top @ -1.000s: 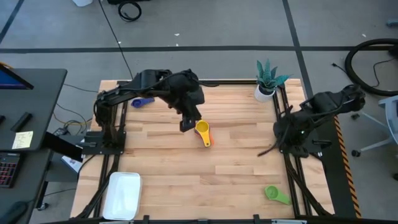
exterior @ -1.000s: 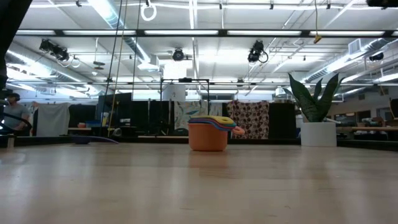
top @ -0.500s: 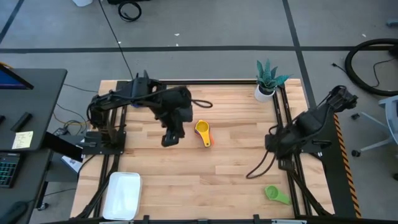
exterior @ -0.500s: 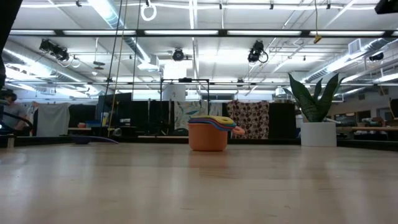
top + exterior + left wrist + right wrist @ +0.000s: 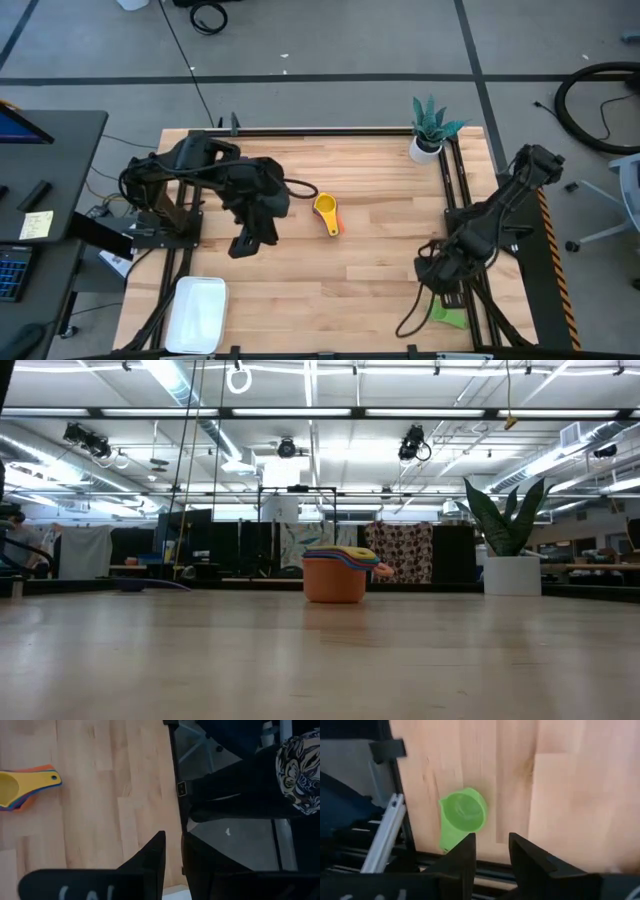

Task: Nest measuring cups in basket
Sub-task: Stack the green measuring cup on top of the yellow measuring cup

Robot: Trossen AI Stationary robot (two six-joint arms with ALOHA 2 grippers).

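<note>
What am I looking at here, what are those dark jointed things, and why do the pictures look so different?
Those are two robot arms bolted to a wooden table, each ending in a two-finger gripper. One picture looks straight down from above, one looks level across the tabletop, and two come from cameras on the arms' wrists.

On the table sits a nested stack of measuring cups, yellow on top, near the middle. A single green measuring cup lies near the right front edge. An empty white basket waits at the left front corner, and a potted plant stands at the back right.

The left gripper hangs over bare wood beside the stack and holds nothing. The right gripper is open, poised by the green cup, also holding nothing.
</note>
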